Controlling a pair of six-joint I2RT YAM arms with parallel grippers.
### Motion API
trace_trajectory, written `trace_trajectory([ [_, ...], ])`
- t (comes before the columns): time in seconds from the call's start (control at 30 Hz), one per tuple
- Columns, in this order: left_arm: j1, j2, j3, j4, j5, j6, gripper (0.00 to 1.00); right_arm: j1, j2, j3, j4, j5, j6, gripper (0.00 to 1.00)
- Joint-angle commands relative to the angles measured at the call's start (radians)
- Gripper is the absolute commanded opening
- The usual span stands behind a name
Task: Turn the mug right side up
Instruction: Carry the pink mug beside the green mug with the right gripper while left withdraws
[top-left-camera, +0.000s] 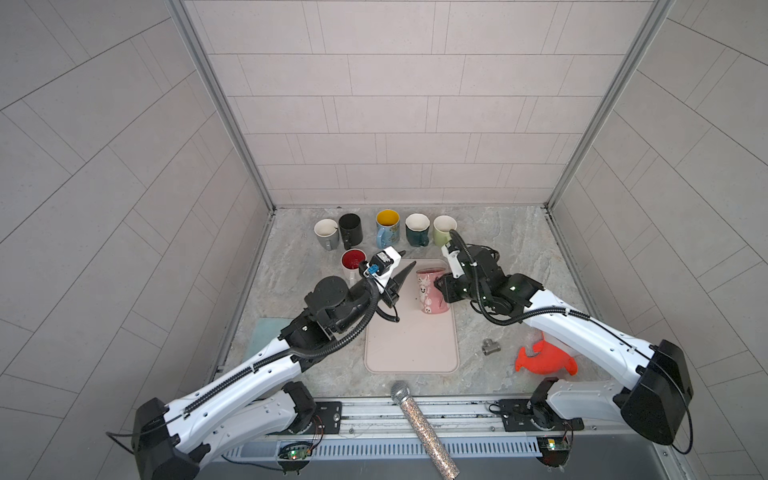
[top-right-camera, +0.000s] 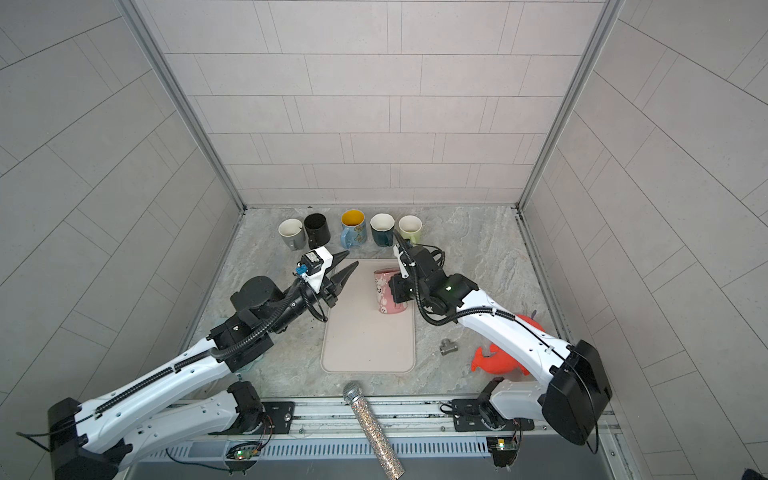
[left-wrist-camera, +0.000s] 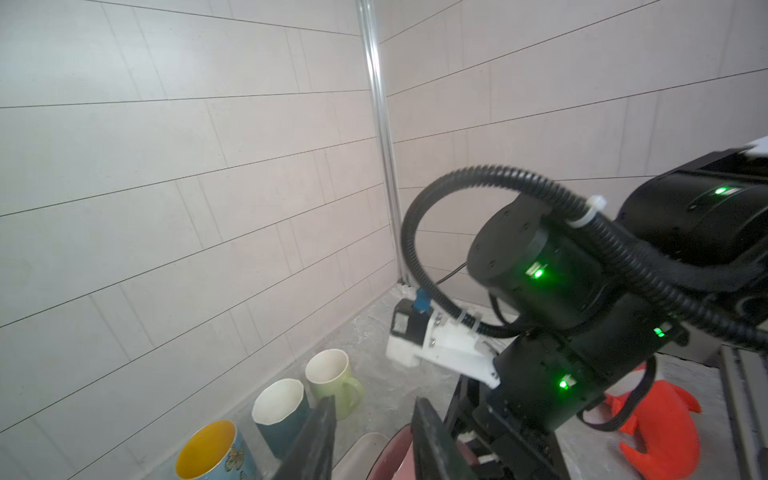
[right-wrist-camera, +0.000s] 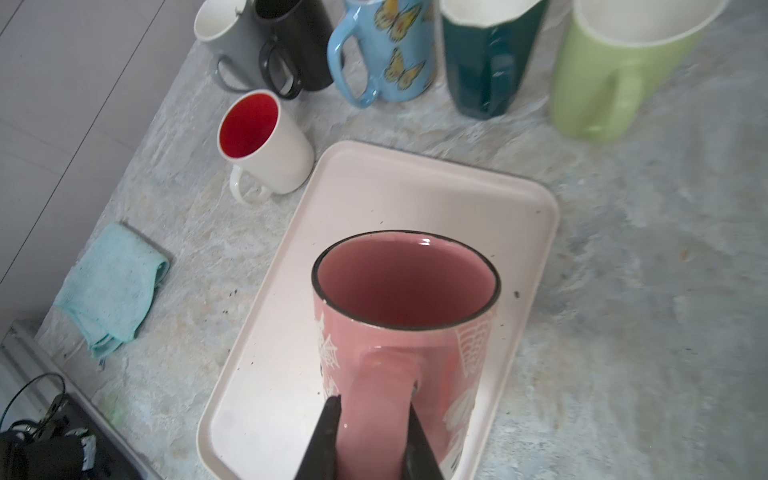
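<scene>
- The right gripper (right-wrist-camera: 374, 415) is clamped on the handle (right-wrist-camera: 380, 374) of the pink mug (right-wrist-camera: 405, 291), with one finger on each side of it.
- The pink mug stands directly ahead of the right gripper's fingertips, mouth up, over the far end of the pale tray (right-wrist-camera: 374, 183). Its base looks to be resting on the tray, though no view shows the contact plainly.
- The left gripper (top-right-camera: 352, 258) has its jaws apart with nothing between them. It hangs over the tray's far corner, and the pink mug is ahead of it and to one side, well clear of its fingers.
- Past the mug from the right gripper, five upright mugs line the back wall: a grey mug (top-left-camera: 326, 232), a black mug (top-left-camera: 350, 228), a blue butterfly mug (top-left-camera: 387, 230), a teal mug (top-left-camera: 417, 230) and a green mug (top-left-camera: 443, 229).
- A white mug with a red inside (right-wrist-camera: 266, 141) stands close beside the left gripper's wrist, on the side away from the pink mug.
- Behind the right gripper, near its arm, lie a small metal fitting (top-left-camera: 490, 347) and an orange toy (top-left-camera: 544, 359).
- A blue-green cloth (right-wrist-camera: 112, 286) lies behind the left gripper.
</scene>
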Motion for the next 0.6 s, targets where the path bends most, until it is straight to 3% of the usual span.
trace_trajectory([
  [0.0,0.003,-0.016,0.009,-0.056,-0.143,-0.044,0.4,-0.065,-0.078,0.01,0.089,0.061,-0.05,0.0],
  [0.13,0.025,0.013,0.086,-0.205,-0.197,-0.1,0.4,-0.145,-0.109,0.008,0.101,0.088,-0.096,0.0],
  [0.23,0.069,0.039,0.13,-0.286,-0.178,-0.173,0.4,-0.192,-0.119,0.01,0.125,0.133,-0.146,0.0],
  [0.47,0.277,0.104,0.193,-0.391,0.046,-0.402,0.4,-0.282,-0.09,-0.036,0.301,0.157,-0.254,0.0],
  [0.57,0.325,0.12,0.196,-0.393,0.103,-0.446,0.4,-0.317,-0.065,-0.067,0.392,0.172,-0.282,0.0],
])
